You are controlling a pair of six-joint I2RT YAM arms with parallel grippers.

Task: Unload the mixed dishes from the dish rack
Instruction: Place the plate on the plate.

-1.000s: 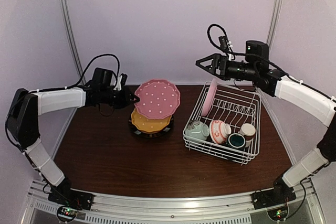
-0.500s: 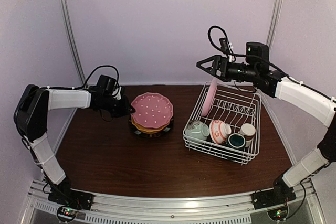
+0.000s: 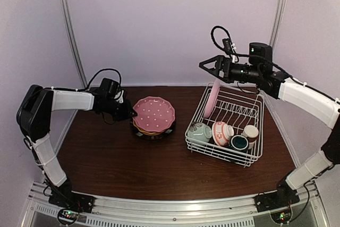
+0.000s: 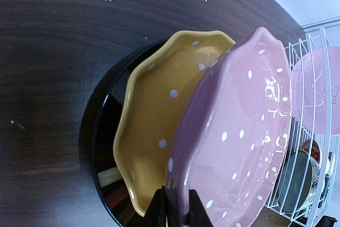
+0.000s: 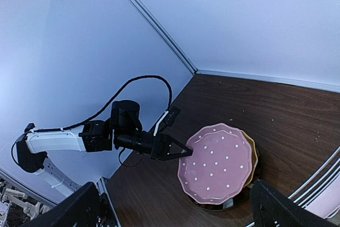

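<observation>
On the left, a pink dotted plate [image 3: 154, 113] is held by its left rim. The left fingers [image 3: 129, 114] are pinched narrow on that rim. The plate is tipped a little and is right over a yellow dotted plate [image 4: 159, 131]. It cannot be told if the two plates are touching. The yellow plate lies inside a black-rimmed plate [image 4: 103, 131] on the worktop [image 3: 133, 168]. It looks like the pink dotted plate is being put on this pile, so that step seems almost done.

To the right, the dish rack [image 3: 255, 157] is seen with dishes left in it. A plain pink plate [image 3: 211, 100] is stood up on its edge in the back left corner. Its thin edge is turned up, and its long line runs from front to back. A pale green bowl [image 3: 198, 131], a red-patterned bowl [image 3: 220, 132] and two small cups [image 3: 239, 142] are laid along the front.

The right fingers [image 3: 206, 67] are spread wide, and nothing is held in them. They are hung just above the standing pink plate. That plate is below them and much nearer to the right arm, so it is probably best taken from above.
</observation>
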